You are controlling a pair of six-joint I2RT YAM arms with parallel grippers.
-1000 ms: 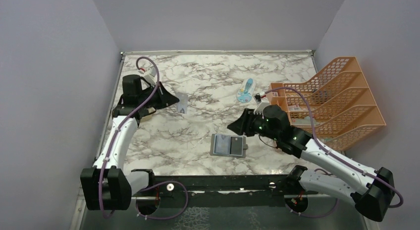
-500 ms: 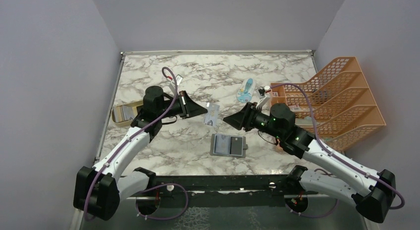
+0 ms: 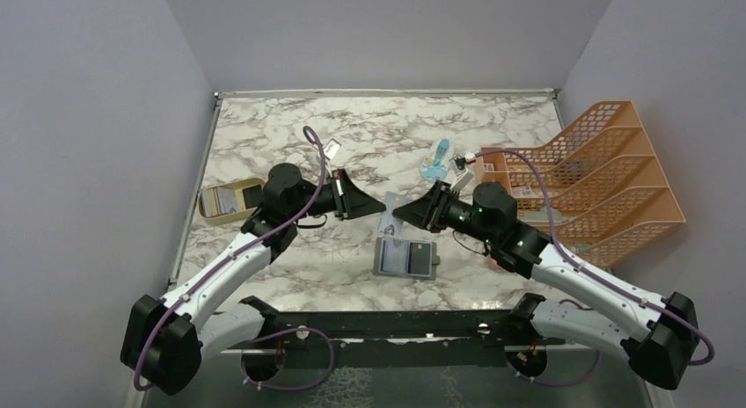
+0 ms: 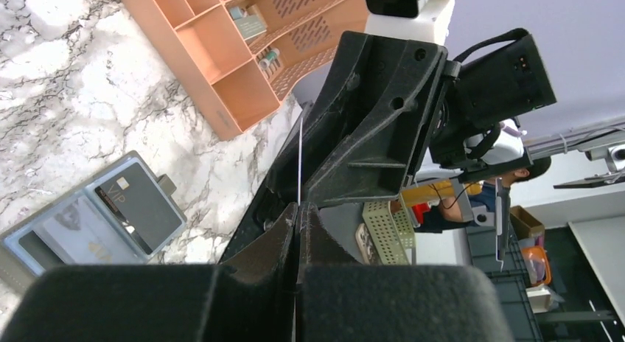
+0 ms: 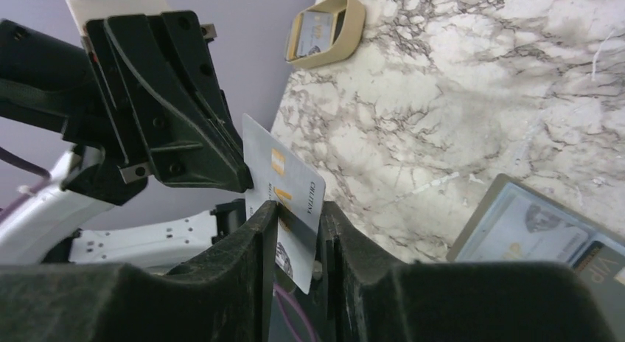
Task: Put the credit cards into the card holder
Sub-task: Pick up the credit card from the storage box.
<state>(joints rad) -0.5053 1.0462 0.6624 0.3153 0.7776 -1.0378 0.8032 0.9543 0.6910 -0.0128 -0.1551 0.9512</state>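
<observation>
Above the middle of the table, my left gripper (image 3: 380,207) is shut on one edge of a pale credit card (image 3: 388,213) with gold print. In the left wrist view the card (image 4: 300,158) shows edge-on, rising from my left gripper (image 4: 298,208). My right gripper (image 3: 400,214) faces it tip to tip. The card's (image 5: 284,181) free end sits between the jaws of my right gripper (image 5: 298,209), lying close to the right finger with a gap to the left finger. The grey card holder (image 3: 406,258) lies open below, a dark card (image 4: 136,202) and a pale card (image 4: 81,228) in its pockets.
A tan oval tray (image 3: 224,200) with more cards stands at the left edge of the table. An orange mesh file rack (image 3: 598,179) fills the right side. A light blue-and-white packet (image 3: 435,161) lies behind the right gripper.
My left arm swung from the tray to the middle, carrying the card. My right gripper moved up to meet it and its jaws have narrowed around the card's free end.
</observation>
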